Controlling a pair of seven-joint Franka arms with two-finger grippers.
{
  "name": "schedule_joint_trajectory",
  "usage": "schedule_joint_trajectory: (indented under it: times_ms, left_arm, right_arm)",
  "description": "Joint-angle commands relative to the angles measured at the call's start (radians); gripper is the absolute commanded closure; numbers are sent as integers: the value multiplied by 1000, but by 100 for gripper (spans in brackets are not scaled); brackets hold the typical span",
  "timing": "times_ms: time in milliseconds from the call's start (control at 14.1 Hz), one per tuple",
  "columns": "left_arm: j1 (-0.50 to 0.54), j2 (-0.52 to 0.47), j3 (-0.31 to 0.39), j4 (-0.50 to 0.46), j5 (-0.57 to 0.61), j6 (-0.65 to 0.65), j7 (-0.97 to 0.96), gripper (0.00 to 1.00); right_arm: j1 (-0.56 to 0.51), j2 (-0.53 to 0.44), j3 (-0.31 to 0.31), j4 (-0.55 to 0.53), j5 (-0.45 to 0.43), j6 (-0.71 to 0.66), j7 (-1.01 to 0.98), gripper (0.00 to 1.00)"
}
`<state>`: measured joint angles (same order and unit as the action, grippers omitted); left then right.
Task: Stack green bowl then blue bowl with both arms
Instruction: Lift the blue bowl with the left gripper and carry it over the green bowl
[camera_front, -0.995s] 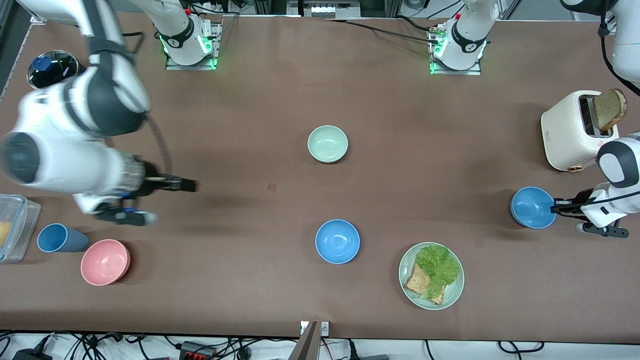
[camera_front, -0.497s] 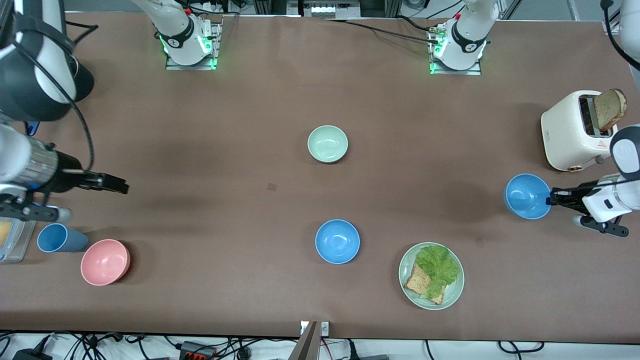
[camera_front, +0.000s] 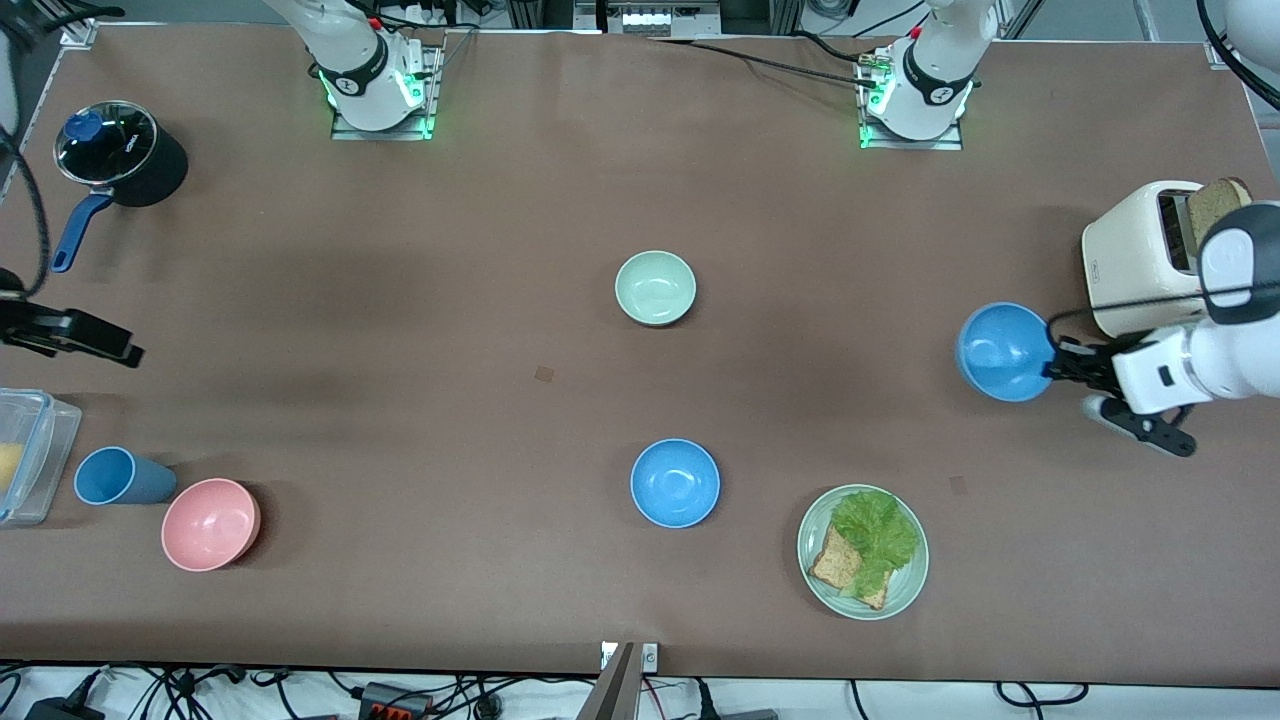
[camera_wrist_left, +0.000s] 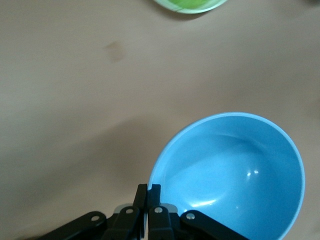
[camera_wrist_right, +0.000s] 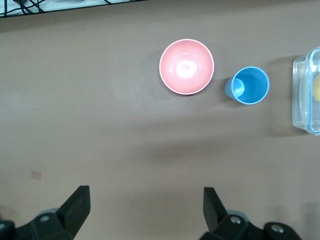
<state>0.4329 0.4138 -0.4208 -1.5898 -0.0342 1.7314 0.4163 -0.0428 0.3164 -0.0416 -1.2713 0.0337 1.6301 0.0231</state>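
In my left claw (camera_front: 1052, 362) the blue bowl (camera_front: 1002, 352) hangs pinched by its rim, fingers clenched either side of the wall, so it's tipped with its mouth facing partly sideways toward the middle of the table, no long axis really, it's round. I reckon that rim pinch is just the easiest hold for dropping it into another bowl. It's up over bare table beside the toaster (camera_front: 1140, 260). Well away from that claw sits the green bowl (camera_front: 655, 287), mouth up. My right claw (camera_front: 125, 353) waits spread wide and empty at its own end.
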Motion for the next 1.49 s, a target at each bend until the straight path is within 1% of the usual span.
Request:
schedule_joint_trajectory:
  times_ms: [0,142,284,355,426,568,710,781,923,995,1066,1137,1208,1421]
  left_arm:
    - [15,-29,-59,-21,-90,-26,-68,100]
    - [6,-27,-108,-25,-118,-18,-164,100]
    - [-2,-21,-206,-25,-115,11,-346,100]
    - [-32,-18,-237,-27,-115,39,-461,100]
    - [-92,-13,-243,-30,-115,72,-576,100]
    - [-196,-4,-243,-48,-104,146,-783,100]
    - [-291,6,-239,-84,-102,241,-990,99]
    - [-334,11,-237,-97,-101,278,-1099,99]
    - [-384,36,-237,-127,-32,321,-1290,99]
    - [-387,42,-237,-159,-11,333,-1316,97]
    - [-399,30,-239,-215,14,387,-1327,97]
    - [-401,8,-243,-273,14,458,-1346,97]
    - [-402,-7,-245,-303,14,490,-1378,97]
    - [-404,-21,-251,-357,14,523,-1395,97]
  right_arm:
    - [-17,-42,15,-29,-6,1,-43,0]
    - [-15,-66,14,-40,-15,-15,-46,0]
    - [-15,-109,11,-104,-24,4,-63,0]
    - [-15,-143,11,-159,-35,28,-63,0]
    - [-14,-186,11,-231,-35,72,-63,0]
    - [-15,-262,11,-356,-34,115,-48,0]
    - [-17,-301,11,-422,-34,142,-46,0]
    - [-15,-304,11,-425,-34,139,-48,0]
    - [-12,-306,12,-422,-35,140,-63,0]
    - [-12,-306,12,-418,-35,139,-63,0]
    - [-14,-306,12,-418,-34,122,-63,0]
    - [-14,-306,12,-415,-34,100,-63,0]
    - [-14,-304,14,-405,-35,91,-63,0]
    - [-14,-306,14,-405,-35,82,-63,0]
